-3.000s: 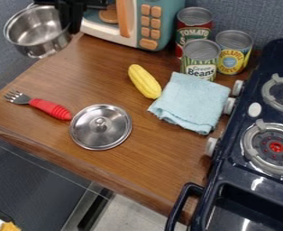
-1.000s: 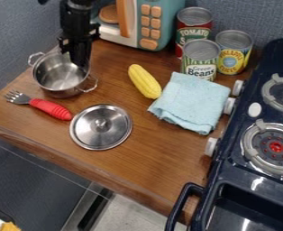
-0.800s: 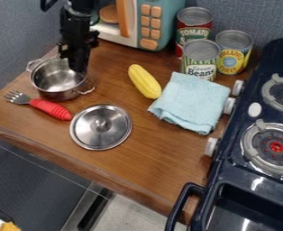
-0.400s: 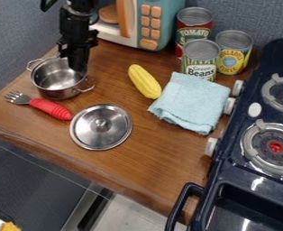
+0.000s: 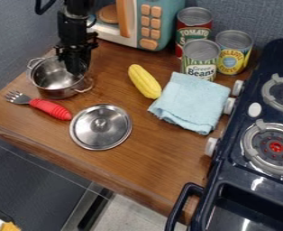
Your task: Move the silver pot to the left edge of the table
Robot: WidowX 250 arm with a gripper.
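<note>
Silver pot [image 5: 55, 81] is at the tabletop's [image 5: 150, 158] left edge, upright, near the fork [image 5: 47, 107]. My hand [image 5: 77, 70] is at its back-right rim, dipping over the opening; can't tell if I'm clamped on the wall or loose. Placement looks about done, so I'd call this the let-go step. To do it well: check the base sits flat, ease off the rim without twisting, then rise straight up until clear of the wall. Any sideways drag could tip the pot or slide it toward the drop, or into the fork. Keep clear of the looped side handle too, could snag.

Pot: shiny metal, round, curved wall, likely slick and light. Lid [image 5: 100, 127]: flat polished disc, round knob. Fork grip: red, ribbed, probably rubbery. Corn [image 5: 144, 81]: yellow, tapered, bumpy. Cloth [image 5: 190, 103]: pale blue, folded, soft-looking. Tabletop: brown wood grain.
</note>
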